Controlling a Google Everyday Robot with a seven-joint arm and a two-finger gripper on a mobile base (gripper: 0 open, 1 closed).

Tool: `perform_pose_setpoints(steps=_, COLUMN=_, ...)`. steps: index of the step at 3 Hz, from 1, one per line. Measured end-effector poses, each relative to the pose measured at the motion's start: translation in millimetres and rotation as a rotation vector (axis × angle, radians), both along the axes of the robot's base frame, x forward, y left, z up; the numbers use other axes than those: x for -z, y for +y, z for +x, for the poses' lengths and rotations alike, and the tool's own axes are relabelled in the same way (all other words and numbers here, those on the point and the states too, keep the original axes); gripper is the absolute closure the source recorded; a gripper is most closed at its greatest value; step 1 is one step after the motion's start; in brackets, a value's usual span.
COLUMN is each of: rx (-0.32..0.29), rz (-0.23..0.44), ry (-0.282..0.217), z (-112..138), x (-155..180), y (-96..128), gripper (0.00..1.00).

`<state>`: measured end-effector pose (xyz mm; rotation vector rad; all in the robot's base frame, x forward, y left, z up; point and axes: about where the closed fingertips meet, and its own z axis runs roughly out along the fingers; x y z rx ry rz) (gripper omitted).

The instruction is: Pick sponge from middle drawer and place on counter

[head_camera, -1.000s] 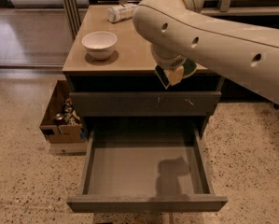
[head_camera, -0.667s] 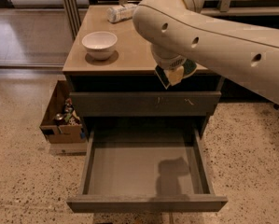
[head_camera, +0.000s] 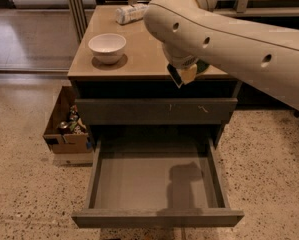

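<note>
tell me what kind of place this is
Probably an office kitchenette or test space: a speckled stone floor, a tan counter with a white bowl, and a cardboard box of clutter. The gripper holds the sponge over the counter's front edge.

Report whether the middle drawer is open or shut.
Open: the middle drawer is pulled out, its bare grey inside showing. The hand holds the sponge above the counter's front edge.
</note>
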<state>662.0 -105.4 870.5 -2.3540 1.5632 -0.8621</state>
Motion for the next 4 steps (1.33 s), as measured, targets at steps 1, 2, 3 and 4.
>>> perform_pose_setpoints(steps=1, rx=-0.032, rz=-0.018, ry=-0.017, z=24.2, x=-1.4, y=2.3, gripper=1.0)
perform_pose_setpoints(steps=2, rx=-0.057, rz=-0.026, ry=-0.018, z=46.2, x=2.4, y=5.7, gripper=1.0)
perform_pose_setpoints(steps=3, rx=-0.077, rz=-0.038, ry=-0.008, z=71.1, x=11.3, y=8.6, gripper=1.0)
perform_pose_setpoints(steps=4, rx=-0.078, rz=-0.049, ry=0.023, z=90.0, x=22.4, y=8.5, gripper=1.0)
